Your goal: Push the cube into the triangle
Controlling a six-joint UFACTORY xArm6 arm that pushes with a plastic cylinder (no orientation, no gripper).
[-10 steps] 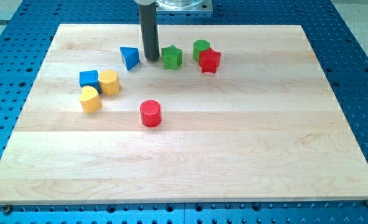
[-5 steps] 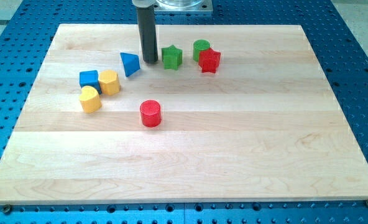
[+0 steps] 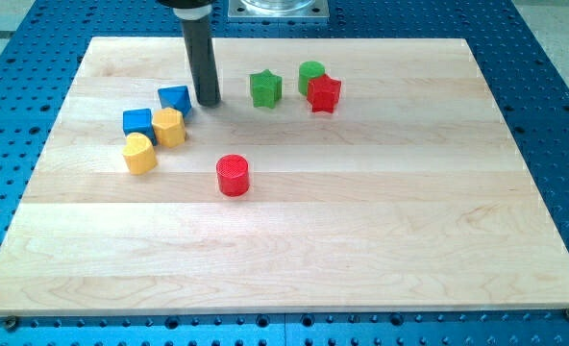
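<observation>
While touching the blue triangle (image 3: 175, 98) from its 3 o'clock, my tip (image 3: 209, 101) bears no hand | blue cube (image 3: 137, 122) at triangle's 8 o'clock, near | yellow block (image 3: 169, 127) between them.

A pale wooden board (image 3: 294, 250) of glued planks lies flat, its grain running from the view's left to right. It rests on a blue metal table (image 3: 554, 115) dotted with regular rows of holes, which shows past every edge and corner. The light is even, with only soft shadows.
</observation>
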